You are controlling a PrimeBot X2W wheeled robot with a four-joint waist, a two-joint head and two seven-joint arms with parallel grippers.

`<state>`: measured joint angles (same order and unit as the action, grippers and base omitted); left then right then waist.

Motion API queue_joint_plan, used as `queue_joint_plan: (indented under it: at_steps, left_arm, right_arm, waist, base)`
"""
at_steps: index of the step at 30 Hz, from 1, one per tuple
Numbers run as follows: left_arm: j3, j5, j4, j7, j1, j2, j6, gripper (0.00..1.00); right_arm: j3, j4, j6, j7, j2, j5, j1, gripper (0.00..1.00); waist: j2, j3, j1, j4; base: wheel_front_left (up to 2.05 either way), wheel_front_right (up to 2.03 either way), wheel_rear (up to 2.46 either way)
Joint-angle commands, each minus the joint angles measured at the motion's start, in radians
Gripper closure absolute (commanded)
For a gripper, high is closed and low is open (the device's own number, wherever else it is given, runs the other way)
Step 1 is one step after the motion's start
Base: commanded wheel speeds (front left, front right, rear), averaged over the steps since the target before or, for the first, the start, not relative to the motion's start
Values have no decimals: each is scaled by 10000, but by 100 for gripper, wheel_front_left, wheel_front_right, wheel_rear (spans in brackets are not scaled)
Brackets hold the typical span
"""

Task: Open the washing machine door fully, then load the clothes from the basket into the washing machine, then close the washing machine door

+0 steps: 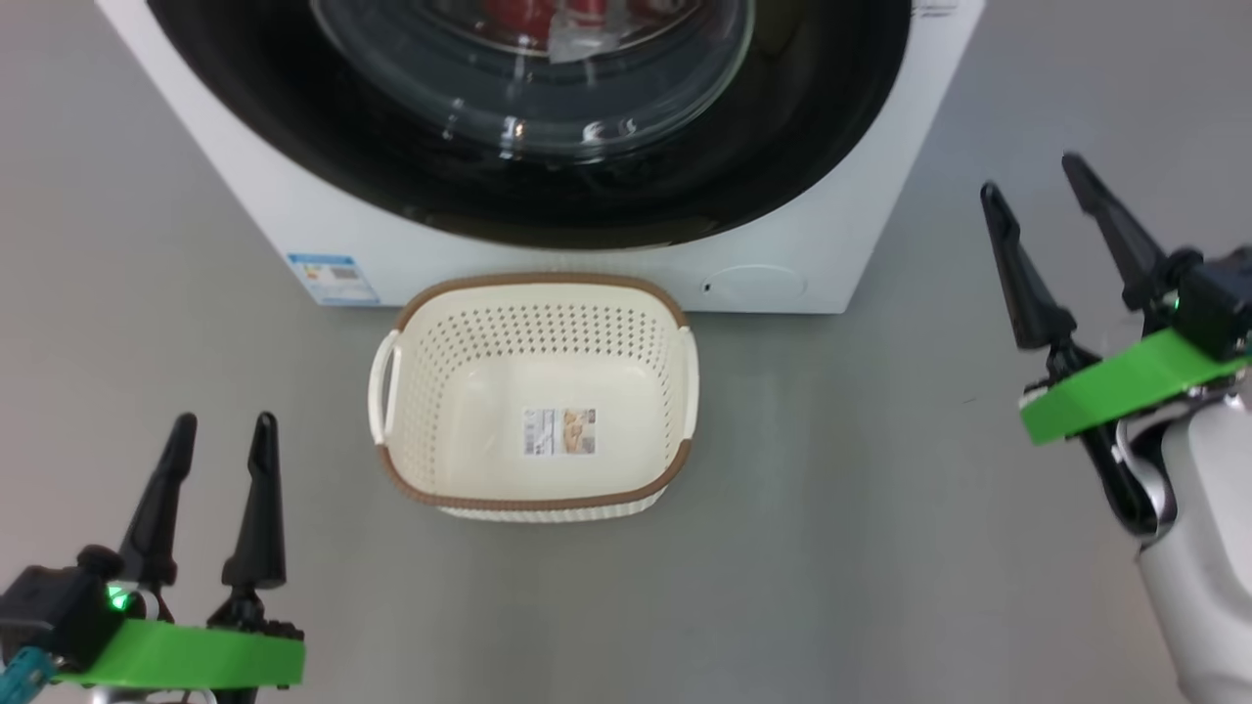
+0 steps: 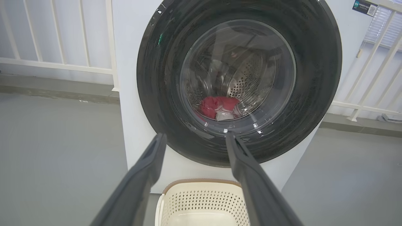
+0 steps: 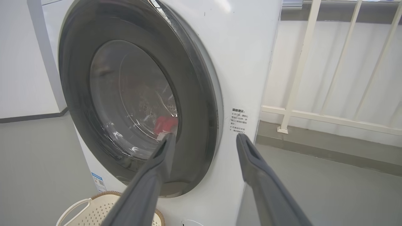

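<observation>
The washing machine (image 1: 245,186) (image 2: 132,103) (image 3: 241,62) stands ahead with its round black door (image 1: 812,127) (image 2: 163,78) (image 3: 194,94) closed flat against the front. Behind the glass, the red and white clothes (image 1: 518,15) (image 2: 220,106) (image 3: 165,124) lie in the drum. The cream basket (image 1: 536,391) (image 2: 201,201) (image 3: 94,210) sits on the floor before the machine, holding nothing but its label sticker. My left gripper (image 1: 223,422) (image 2: 194,136) is open, low at the left. At the right of the machine my right gripper (image 1: 1032,171) (image 3: 205,136) is open, off the door's right edge.
White railings (image 2: 62,62) (image 3: 314,116) run along the wall on both sides of the machine. Grey floor (image 1: 880,508) spreads around the basket. A blue label (image 1: 333,279) marks the machine's lower left front, and a round filter cap (image 1: 758,284) its lower right.
</observation>
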<state>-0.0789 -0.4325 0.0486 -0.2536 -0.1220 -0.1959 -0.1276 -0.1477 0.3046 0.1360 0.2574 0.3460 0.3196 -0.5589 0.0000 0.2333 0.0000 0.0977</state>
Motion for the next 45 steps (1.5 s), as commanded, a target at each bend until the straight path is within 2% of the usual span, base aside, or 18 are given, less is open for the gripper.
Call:
queue_joint_plan:
  at_steps: [1,11,20,32,45]
  left_arm:
    - [301,-116,-250,-82,45,-337,-31,0]
    - [449,-207,-113,-82,452,-334,-31,0]
    - [542,-143,-148,-82,682,-211,-31,0]
    - [449,-112,18,-82,699,-170,-31,0]
    - [395,-61,115,-82,710,-129,-31,0]
  right_arm:
    - [-32,-390,-53,44,-52,124,427,0]
    - [435,-963,-53,44,-596,416,2183,0]
    - [605,-1244,-53,44,-812,495,3073,0]
    - [802,-1320,-53,44,-1178,540,3604,0]
    - [674,-1207,-53,44,-1107,575,3587,0]
  waist:
    - [0,-397,0,-389]
    - [0,-1102,0,-1046]
    - [0,-1295,0,-1246]
    - [0,-1404,0,-1253]
    - [0,-1496,0,-1148]
  base:
    - [0,0,0]
    - [0,0,0]
    - [0,0,0]
    - [0,0,0]
    - [0,0,0]
